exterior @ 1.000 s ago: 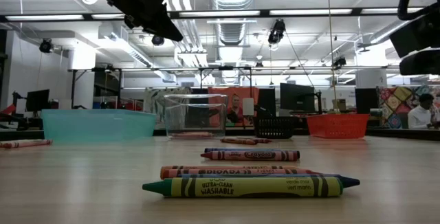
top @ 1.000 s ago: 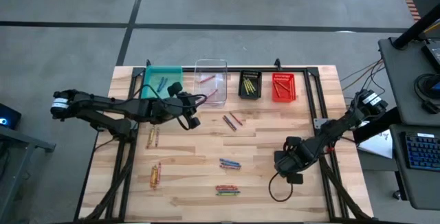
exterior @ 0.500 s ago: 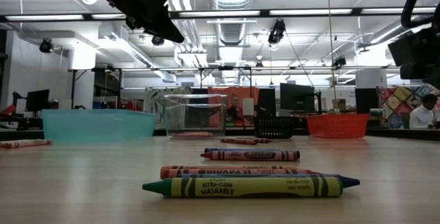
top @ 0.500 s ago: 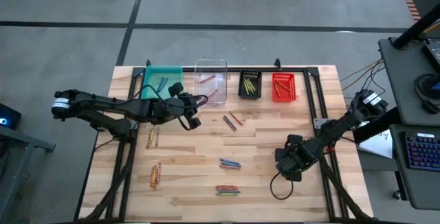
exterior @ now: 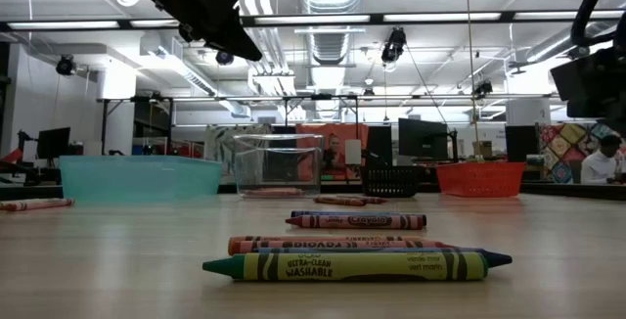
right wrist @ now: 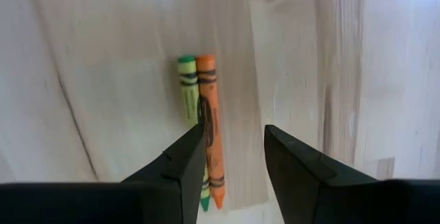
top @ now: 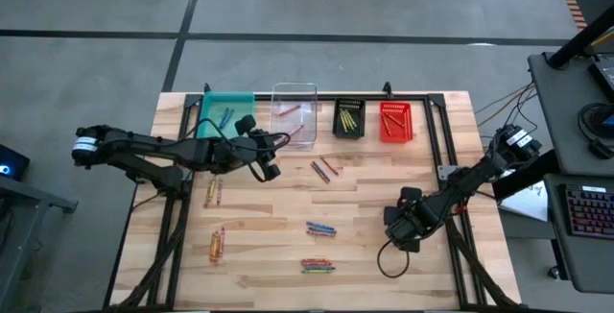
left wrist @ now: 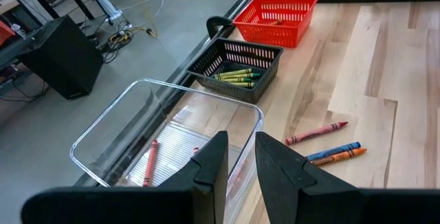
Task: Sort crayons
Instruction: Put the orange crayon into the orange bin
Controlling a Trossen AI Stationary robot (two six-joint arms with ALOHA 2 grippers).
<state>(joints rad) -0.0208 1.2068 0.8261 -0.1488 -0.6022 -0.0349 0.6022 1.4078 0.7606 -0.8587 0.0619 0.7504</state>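
Right gripper (top: 401, 237) shifted slightly, jaws now part open and empty above a green and orange crayon pair (right wrist: 203, 131), left gripper (left wrist: 239, 161) unmoved (narrow gap, holding nothing) beside the clear bin (left wrist: 124, 124), other crayons (top: 320, 228) scattered on the table (top: 374, 174)

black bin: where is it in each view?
High: black bin at the far edge, between clear bin and red bin.
Low: right of centre, back.
Left wrist: centre.
Right wrist: not in it.
Landmark: the red bin beside it.
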